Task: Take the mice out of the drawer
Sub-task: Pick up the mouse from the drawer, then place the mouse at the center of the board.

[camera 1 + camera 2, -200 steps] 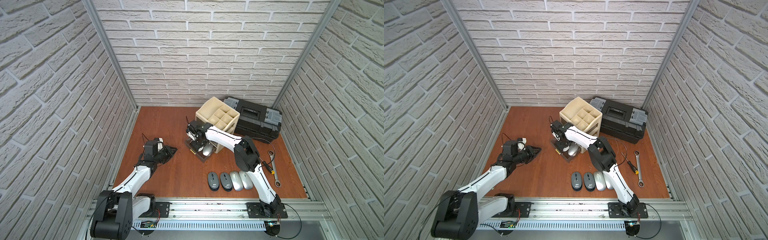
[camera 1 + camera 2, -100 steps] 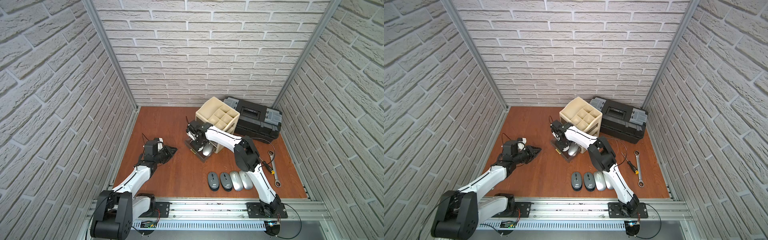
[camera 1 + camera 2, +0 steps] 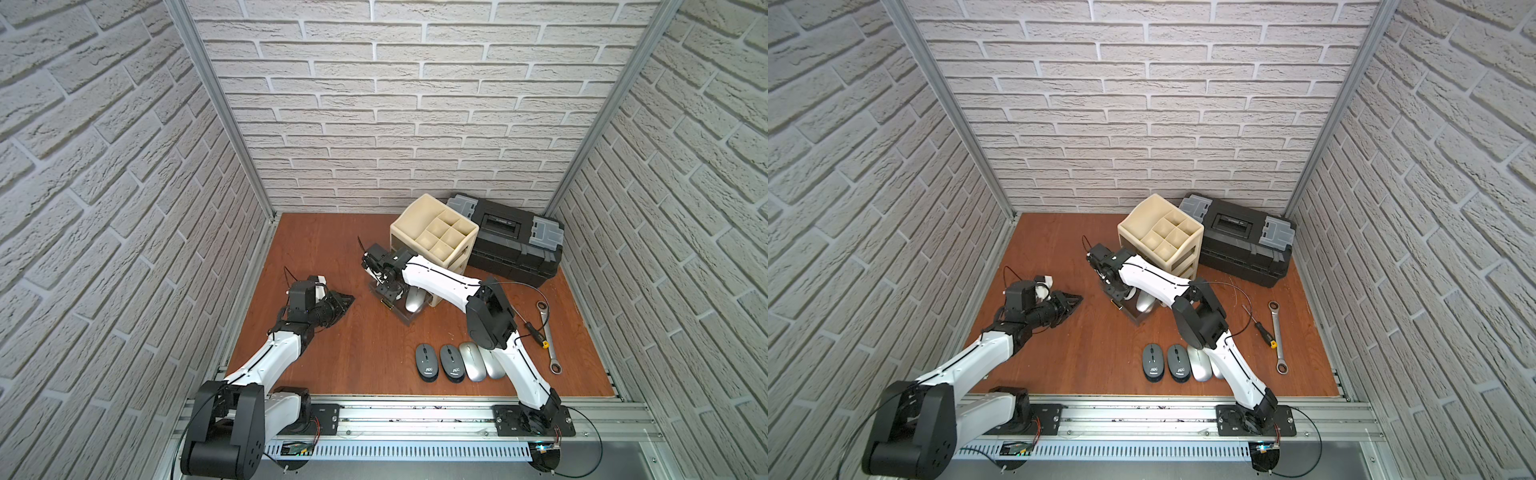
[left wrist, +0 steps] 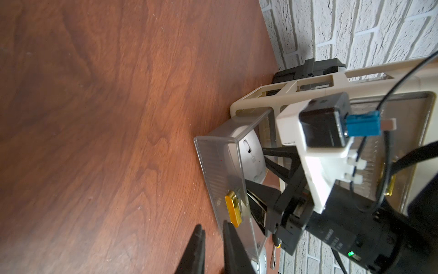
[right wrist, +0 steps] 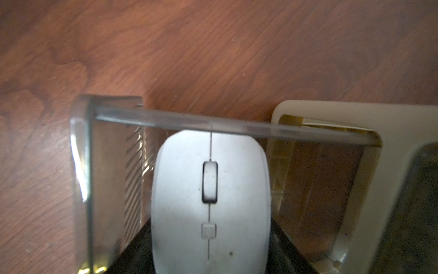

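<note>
Right wrist view: the right end effector (image 5: 211, 258) straddled a white mouse (image 5: 209, 197) inside the clear drawer (image 5: 81, 166), fingers flanking it, grip unconfirmed. Four mice (image 3: 459, 361) lay lower centre on the worktop (image 3: 332, 249). Next: lift clear. Left end effector (image 4: 212, 249) was nearly closed, empty.

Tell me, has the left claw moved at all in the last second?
No. In both top views the left claw sits at the same spot on the wooden table, equally far from the clear drawer.
</note>
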